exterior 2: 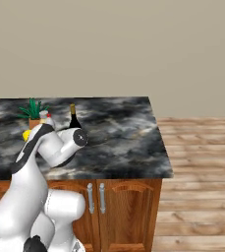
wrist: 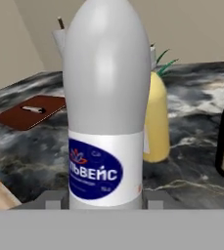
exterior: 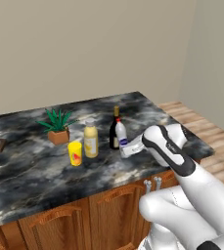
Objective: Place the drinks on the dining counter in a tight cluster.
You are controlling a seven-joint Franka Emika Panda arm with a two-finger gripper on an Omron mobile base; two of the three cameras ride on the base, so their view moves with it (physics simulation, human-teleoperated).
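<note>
Long black-and-grey marbled stone bench (exterior: pixel 30 166) on brown wooden drawer cabinets (exterior 2: pixel 128 206), plain beige wall behind, wooden plank floor (exterior 2: pixel 202 162) off its right end. White arm with dark joints (exterior: pixel 182 166) reaches over the front edge toward the middle of the bench. Tall dark wine bottle with yellow cap (exterior: pixel 115 131) stands upright mid-bench; in the right base view it sits just behind the arm's wrist. Yellow juice bottle with white cap (exterior: pixel 90 139) stands upright to the left of the wine bottle, near it, not touching. Small white bottle with red cap and blue oval label (exterior: pixel 121 134) is upright just in front-right of the wine bottle, about touching it from the left base view, can't confirm contact. Gripper (wrist: pixel 106 199) sits around the base of this small bottle: in the hand view the bottle sits between the two fingertips (wrist: pixel 49 199), jaws part-open at bottle width, holding it; whether its base rests on the bench or is lifted, cannot tell. Small yellow cup with red mark (exterior: pixel 75 153) stands just front-left of the juice bottle. Green spiky plant in a brown pot (exterior: pixel 58 128) stands behind-left of the juice. Flat reddish-brown board (wrist: pixel 30 113) lies further left on the bench, with a small pale object on it, too blurry to identify.
</note>
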